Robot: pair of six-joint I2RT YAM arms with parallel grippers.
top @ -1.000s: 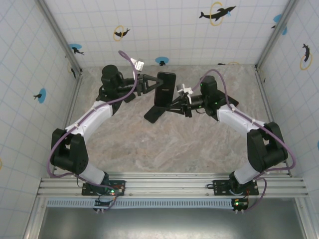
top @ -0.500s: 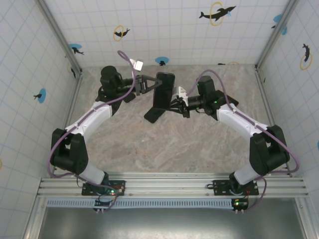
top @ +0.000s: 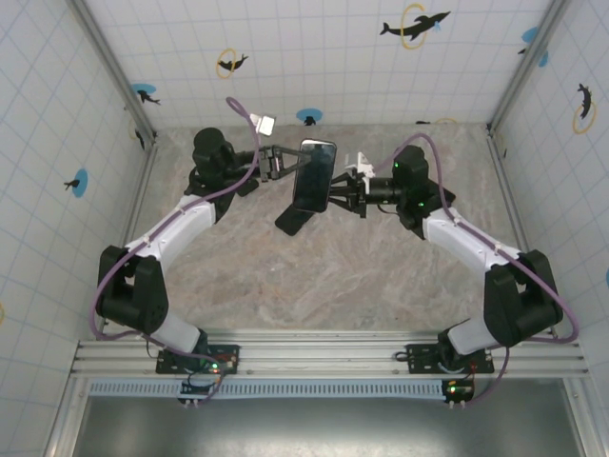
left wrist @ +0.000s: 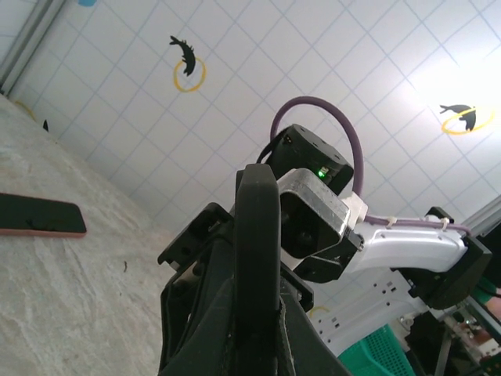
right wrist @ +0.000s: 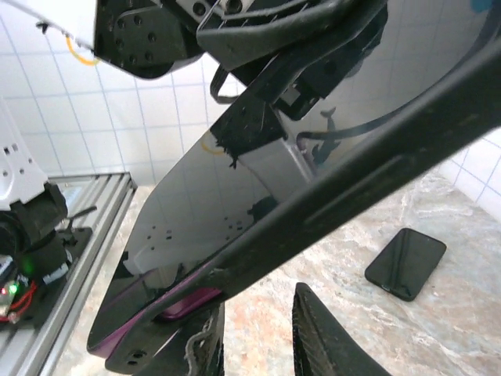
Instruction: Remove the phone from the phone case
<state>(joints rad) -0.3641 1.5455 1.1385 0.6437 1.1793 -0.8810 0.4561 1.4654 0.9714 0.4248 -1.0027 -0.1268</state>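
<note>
The left gripper (top: 283,163) pinches the left edge of the phone (top: 314,176), which is held up in the air above the far middle of the table (top: 381,276). A dark flat slab (top: 291,220) lies on the table beneath it. The right gripper (top: 341,194) meets the phone's right edge with its fingers (right wrist: 321,341) parted. Whether they clamp it cannot be told.

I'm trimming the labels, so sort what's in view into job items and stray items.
Job: cased phone held up; left fingers; right fingers.
Lying about: flat black slab on the table; dolphin stickers.
</note>
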